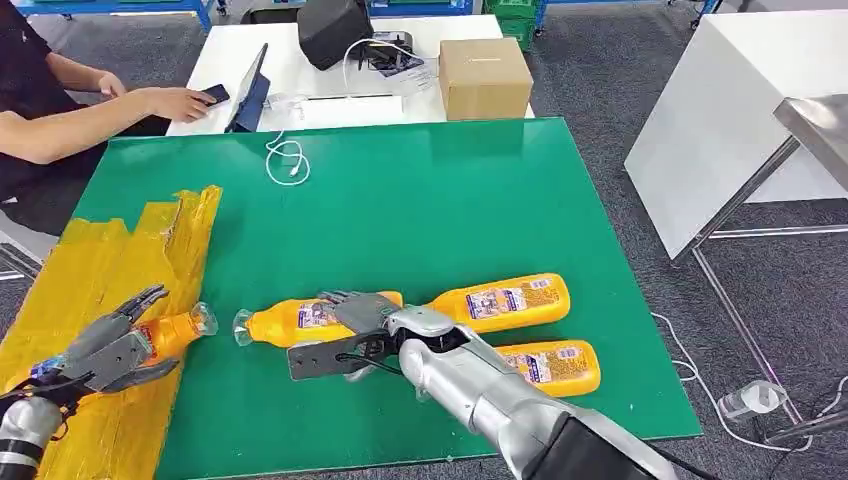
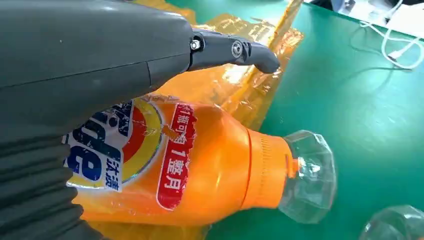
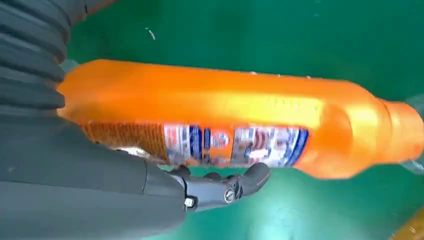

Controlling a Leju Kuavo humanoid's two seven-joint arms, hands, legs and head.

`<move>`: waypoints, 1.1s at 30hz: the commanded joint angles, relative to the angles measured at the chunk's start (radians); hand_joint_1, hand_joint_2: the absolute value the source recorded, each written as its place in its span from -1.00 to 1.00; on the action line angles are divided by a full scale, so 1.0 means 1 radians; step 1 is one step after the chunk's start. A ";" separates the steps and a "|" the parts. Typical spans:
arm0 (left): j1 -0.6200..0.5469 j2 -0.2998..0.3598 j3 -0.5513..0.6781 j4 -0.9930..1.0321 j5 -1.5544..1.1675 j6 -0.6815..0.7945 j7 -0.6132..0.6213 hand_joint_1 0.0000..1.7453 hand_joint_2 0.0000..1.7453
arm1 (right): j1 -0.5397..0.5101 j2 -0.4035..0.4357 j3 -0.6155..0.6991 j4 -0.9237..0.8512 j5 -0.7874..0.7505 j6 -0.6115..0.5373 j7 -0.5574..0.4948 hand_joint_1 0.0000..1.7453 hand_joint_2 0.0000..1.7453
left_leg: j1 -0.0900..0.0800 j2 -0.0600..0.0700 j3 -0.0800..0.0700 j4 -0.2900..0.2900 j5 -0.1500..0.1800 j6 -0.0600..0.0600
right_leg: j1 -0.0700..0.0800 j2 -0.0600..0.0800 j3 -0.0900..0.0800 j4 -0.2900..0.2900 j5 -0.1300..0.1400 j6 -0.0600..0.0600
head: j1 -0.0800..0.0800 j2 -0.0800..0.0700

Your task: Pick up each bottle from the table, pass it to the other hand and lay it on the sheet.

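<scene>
An orange bottle point(image 1: 177, 331) point(image 2: 200, 165) with a clear cap point(image 2: 307, 175) lies on the crumpled yellow sheet point(image 1: 110, 260) point(image 2: 240, 85) at the table's left edge. My left hand point(image 1: 110, 352) point(image 2: 75, 55) lies around its body with fingers spread and the thumb point(image 2: 250, 54) lifted off it. A second orange bottle point(image 1: 290, 322) point(image 3: 225, 110) lies at the front middle of the green table point(image 1: 430, 200). My right hand point(image 1: 355, 322) point(image 3: 100, 190) is open around it, fingers over the top and the thumb point(image 3: 250, 177) under the label. Two more orange bottles point(image 1: 505, 300) point(image 1: 555, 366) lie to its right.
A cardboard box point(image 1: 484, 75), a dark tablet point(image 1: 250, 90) and a white cable point(image 1: 287, 160) sit at the far side. A person point(image 1: 60, 100) sits at the far left holding a phone. A white table point(image 1: 730, 110) stands to the right.
</scene>
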 commanded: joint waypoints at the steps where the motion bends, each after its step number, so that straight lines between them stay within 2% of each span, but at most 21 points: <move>1: -0.048 -0.051 -0.033 0.054 0.077 -0.079 -0.054 -1.00 -1.00 | -0.024 0.003 0.100 0.173 0.045 -0.040 0.055 -1.00 1.00 | 0.000 -0.004 0.001 -0.002 0.001 0.000 | 0.001 -0.004 0.002 -0.002 0.000 -0.001 | 0.000 0.000; 4: -0.046 -0.050 -0.033 0.053 0.077 -0.079 -0.054 -1.00 -1.00 | -0.024 0.003 0.100 0.174 0.045 -0.041 0.055 -1.00 1.00 | 0.000 -0.004 0.001 -0.001 0.001 0.001 | 0.000 -0.004 0.002 -0.002 0.000 0.000 | 0.000 0.000; 11: -0.056 -0.103 0.007 -0.018 0.234 -0.207 -0.094 -1.00 -1.00 | 0.015 -0.010 0.167 0.225 0.163 -0.040 0.191 -1.00 1.00 | 0.001 -0.006 0.001 -0.002 0.002 0.001 | 0.000 -0.006 0.003 -0.003 0.000 0.000 | 0.000 0.000; 15: -0.084 -0.126 0.001 -0.022 0.255 -0.215 -0.091 -1.00 -1.00 | 0.050 -0.019 0.157 0.239 0.179 -0.019 0.226 -1.00 1.00 | 0.001 -0.009 0.002 -0.002 0.002 0.001 | 0.000 -0.009 0.005 -0.005 0.000 0.000 | 0.000 0.000; 16: -0.089 -0.128 -0.002 -0.020 0.254 -0.213 -0.091 -1.00 -1.00 | 0.052 -0.021 0.151 0.239 0.176 -0.020 0.225 0.86 1.00 | 0.001 -0.008 0.002 -0.001 0.001 0.001 | 0.000 -0.008 0.005 -0.004 0.000 0.000 | 0.000 0.000; 17: -0.097 -0.131 -0.004 -0.010 0.256 -0.210 -0.086 -1.00 -1.00 | 0.059 -0.024 0.124 0.236 0.162 -0.032 0.220 1.00 1.00 | 0.001 -0.010 0.002 -0.002 0.002 0.001 | 0.000 -0.010 0.005 -0.005 0.000 0.000 | 0.000 0.000; 26: -0.085 -0.192 0.065 -0.056 0.375 -0.263 -0.074 -1.00 -1.00 | 0.060 -0.021 0.036 0.226 0.140 -0.073 0.207 1.00 1.00 | 0.000 -0.005 0.007 -0.001 0.001 0.001 | 0.000 -0.006 0.006 -0.004 0.000 0.000 | 0.000 0.000; 28: -0.088 -0.223 0.105 -0.080 0.437 -0.284 -0.051 -1.00 -1.00 | 0.065 -0.019 0.002 0.221 0.124 -0.090 0.203 1.00 1.00 | 0.001 -0.007 0.006 -0.002 0.003 0.001 | 0.001 -0.008 0.004 -0.006 0.002 -0.001 | 0.000 0.000; 30: -0.083 -0.265 0.158 -0.124 0.544 -0.329 -0.005 -1.00 -1.00 | 0.072 -0.018 -0.051 0.207 0.105 -0.159 0.181 1.00 1.00 | 0.000 -0.006 0.007 -0.001 0.001 0.001 | 0.000 -0.006 -0.001 -0.004 0.000 0.000 | 0.000 0.000; 33: -0.077 -0.269 0.159 -0.142 0.549 -0.331 0.007 -1.00 -1.00 | 0.070 -0.016 -0.055 0.209 0.105 -0.158 0.180 1.00 1.00 | 0.000 -0.004 0.006 -0.001 0.001 0.001 | 0.000 -0.005 0.002 -0.004 0.000 0.000 | 0.000 0.000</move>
